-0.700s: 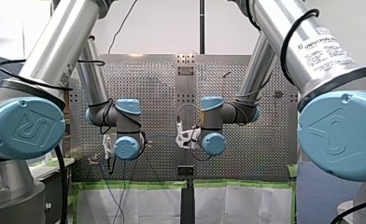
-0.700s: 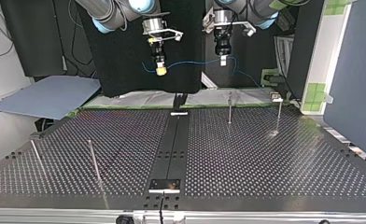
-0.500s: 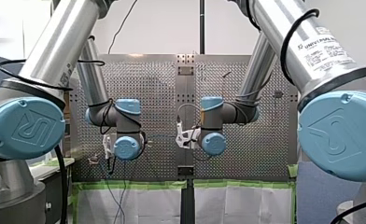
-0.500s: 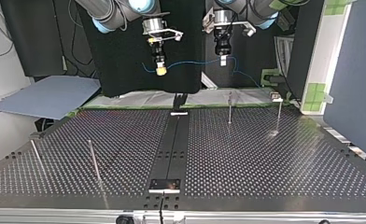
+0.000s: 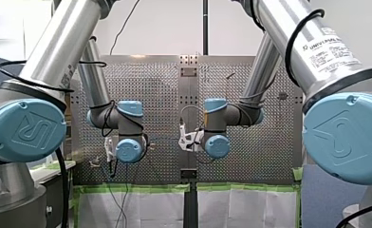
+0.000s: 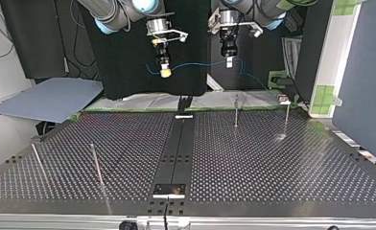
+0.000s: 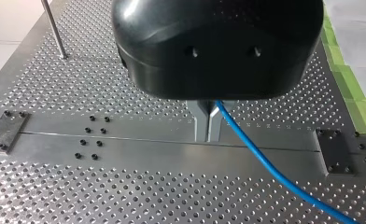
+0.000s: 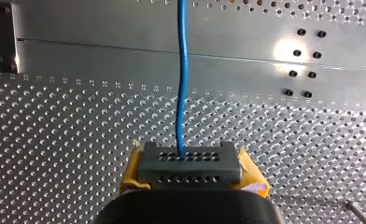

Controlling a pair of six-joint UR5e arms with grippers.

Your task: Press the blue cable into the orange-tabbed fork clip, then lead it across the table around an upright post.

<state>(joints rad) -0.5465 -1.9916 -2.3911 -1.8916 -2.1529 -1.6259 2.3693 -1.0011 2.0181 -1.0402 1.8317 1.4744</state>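
Top view, upper centre | L gripper (image 6: 229, 62) & R gripper (image 6: 165, 72): both clamped on blue cable (image 6: 195, 64) | cable slung betw. them, above table (image 6: 272, 163)

The perforated table (image 7: 78, 196) is bare brushed metal with a dull sheen, and the upright post (image 7: 54, 28) is smooth polished metal. The blue cable (image 8: 182, 70) has a smooth, faintly glossy plastic sheath, while the shell of the left gripper (image 7: 208, 126) is glossy black plastic.

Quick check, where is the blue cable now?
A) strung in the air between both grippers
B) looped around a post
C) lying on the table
A: the top view shows the blue cable spanning from my right gripper to my left gripper, above the table.
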